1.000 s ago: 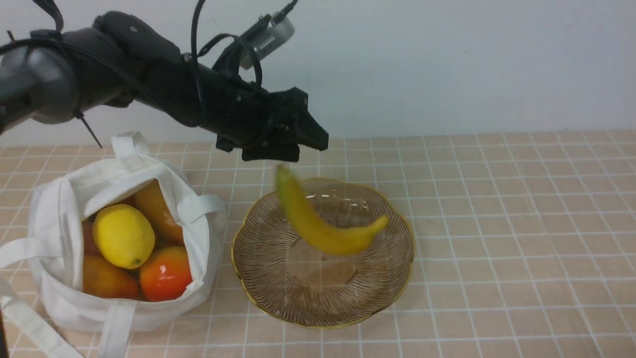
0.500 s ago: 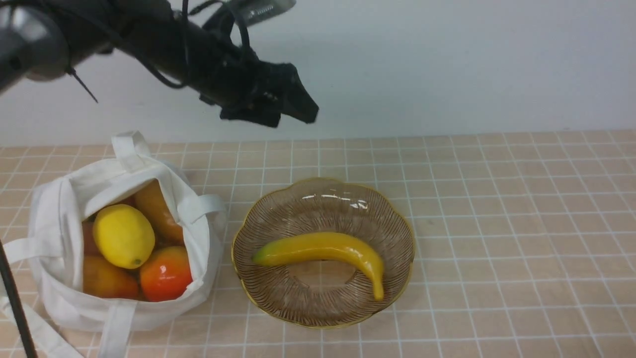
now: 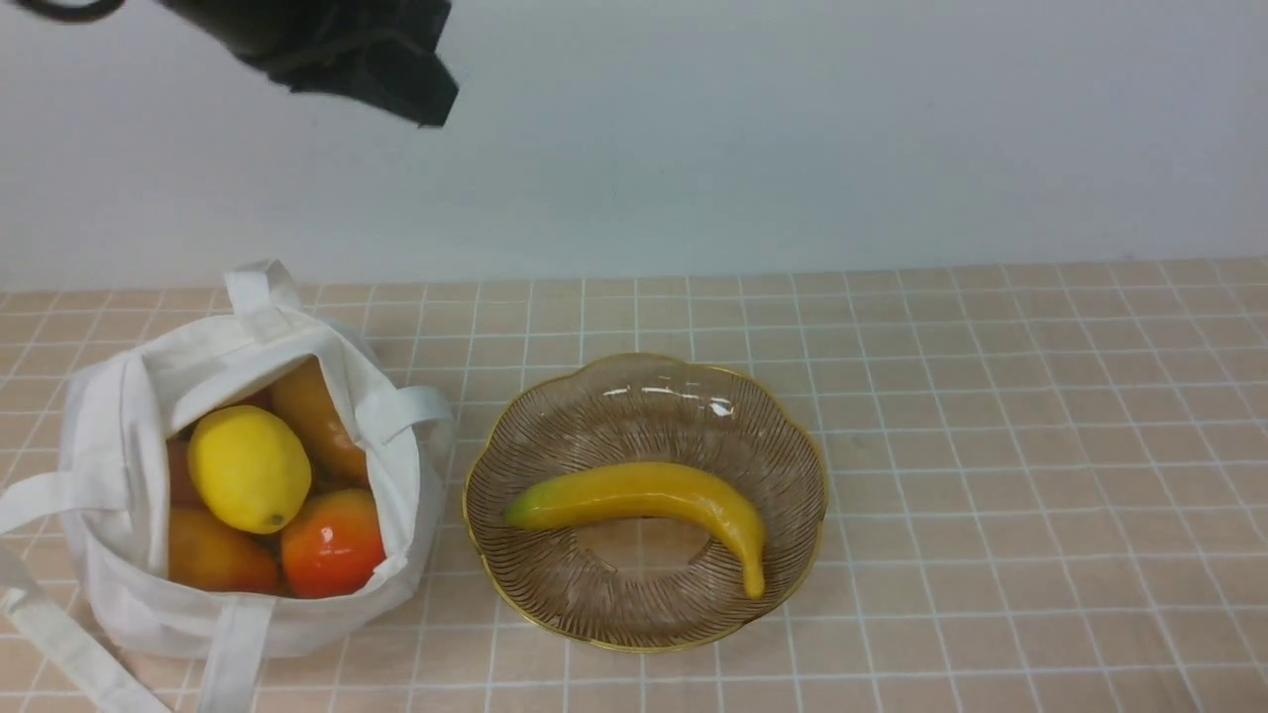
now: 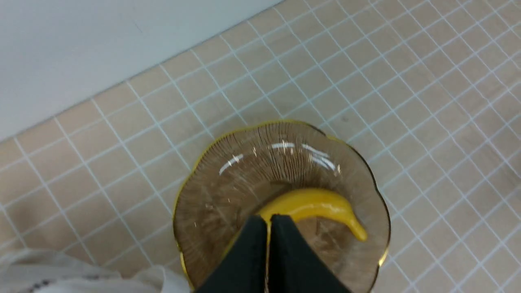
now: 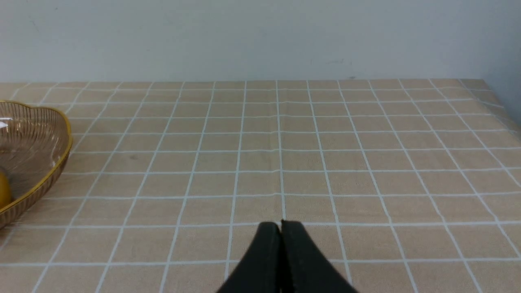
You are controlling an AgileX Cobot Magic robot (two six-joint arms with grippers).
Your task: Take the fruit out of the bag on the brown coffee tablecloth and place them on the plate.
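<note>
A yellow banana (image 3: 654, 495) with a green tip lies across the ribbed glass plate (image 3: 644, 401), also seen as the banana (image 4: 315, 203) in the plate (image 4: 228, 187) in the left wrist view. The white bag (image 3: 129, 396) stands open at the left on the brown coffee tablecloth (image 3: 991, 446), holding a lemon (image 3: 248, 467), a red-orange mango (image 3: 332, 543) and orange pieces (image 3: 312, 416). My left gripper (image 4: 268, 217) is shut and empty, raised high above the table; its dark tip (image 3: 396, 89) shows at the front view's top left. My right gripper (image 5: 281, 224) is shut over bare cloth.
A pale wall (image 3: 792, 129) runs along the table's far edge. The bag's white strap handles (image 3: 59, 634) trail toward the front left corner. The plate's gold rim (image 5: 61, 154) shows at the edge of the right wrist view.
The banana dropped from the left gripper and came to rest in the plate. The left arm rose up and to the left, and its jaws closed.
</note>
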